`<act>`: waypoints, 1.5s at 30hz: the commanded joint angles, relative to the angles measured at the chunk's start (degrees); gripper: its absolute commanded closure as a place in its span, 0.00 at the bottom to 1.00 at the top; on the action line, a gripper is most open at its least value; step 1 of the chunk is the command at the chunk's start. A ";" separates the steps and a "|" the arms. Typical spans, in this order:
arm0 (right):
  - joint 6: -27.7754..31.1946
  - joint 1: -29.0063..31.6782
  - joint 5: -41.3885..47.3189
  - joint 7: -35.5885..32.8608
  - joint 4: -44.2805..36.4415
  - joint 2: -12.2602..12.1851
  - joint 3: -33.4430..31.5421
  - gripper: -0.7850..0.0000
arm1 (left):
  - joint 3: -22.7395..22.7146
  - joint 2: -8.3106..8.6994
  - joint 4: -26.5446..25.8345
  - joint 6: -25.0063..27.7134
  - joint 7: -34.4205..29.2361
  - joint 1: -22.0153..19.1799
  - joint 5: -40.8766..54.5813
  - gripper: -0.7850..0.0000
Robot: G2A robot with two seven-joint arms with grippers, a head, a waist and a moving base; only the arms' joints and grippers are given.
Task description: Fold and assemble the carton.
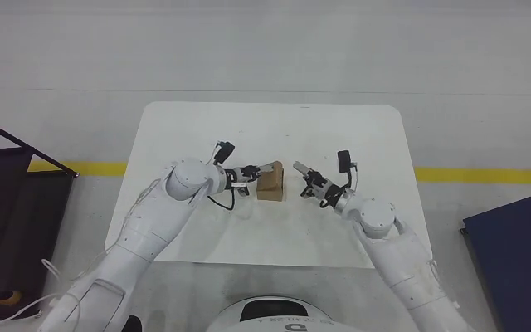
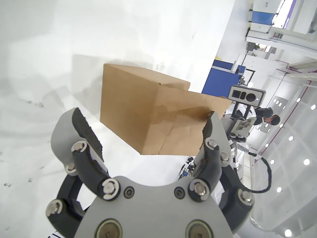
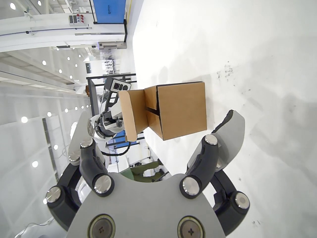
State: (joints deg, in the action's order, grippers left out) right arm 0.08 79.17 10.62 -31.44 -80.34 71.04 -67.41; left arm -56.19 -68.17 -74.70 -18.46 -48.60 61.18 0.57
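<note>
- Carton [image 1: 271, 184] of brown cardboard is seen standing near the middle of the white bench [image 1: 348, 133], between the two arms.
- Its body is formed into a box shape, and one long flap [image 1: 274, 166] is left unfolded, sticking out from the top towards the left arm.
- The left tool [image 1: 253, 173] is held at the carton's left side, released, with its fingers spread wide.
- In the left wrist view, the carton [image 2: 138, 115] is framed by the left tool [image 2: 145, 115]; the flap [image 2: 193, 110] is touched at its edge by one dark-padded fingertip [image 2: 210, 120], while the other is kept apart from the cardboard.
- The right tool [image 1: 301, 178] is placed to the carton's right, near it but not touching, and is likewise released.
- In the right wrist view, the carton [image 3: 183, 110] is seen ahead of the spread right tool [image 3: 157, 115], resting on the bench [image 3: 247, 25], with the flap [image 3: 127, 115] raised on its far side and a dark slit visible where the side panels meet.
- Small dark scuff marks are spotted on the bench [image 2: 74, 25] around the carton.
</note>
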 commanded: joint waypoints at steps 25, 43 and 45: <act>2.31 -5.33 5.32 -4.75 10.86 1.02 2.91 0.50 | 2.22 -0.64 3.12 0.19 -0.79 -1.65 0.17 0.00; 0.81 -4.58 1.14 -5.62 8.05 0.65 4.00 0.53 | 3.31 -1.13 4.86 1.16 -1.42 -2.61 1.02 0.00; 0.61 -4.63 0.77 -5.70 7.87 0.63 4.16 0.53 | 3.36 -1.16 4.90 1.14 -1.59 -2.67 1.18 0.00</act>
State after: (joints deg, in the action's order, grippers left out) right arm 0.78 74.56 11.53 -37.10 -72.40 71.68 -63.30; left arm -52.85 -69.32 -69.82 -17.29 -50.09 58.54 1.65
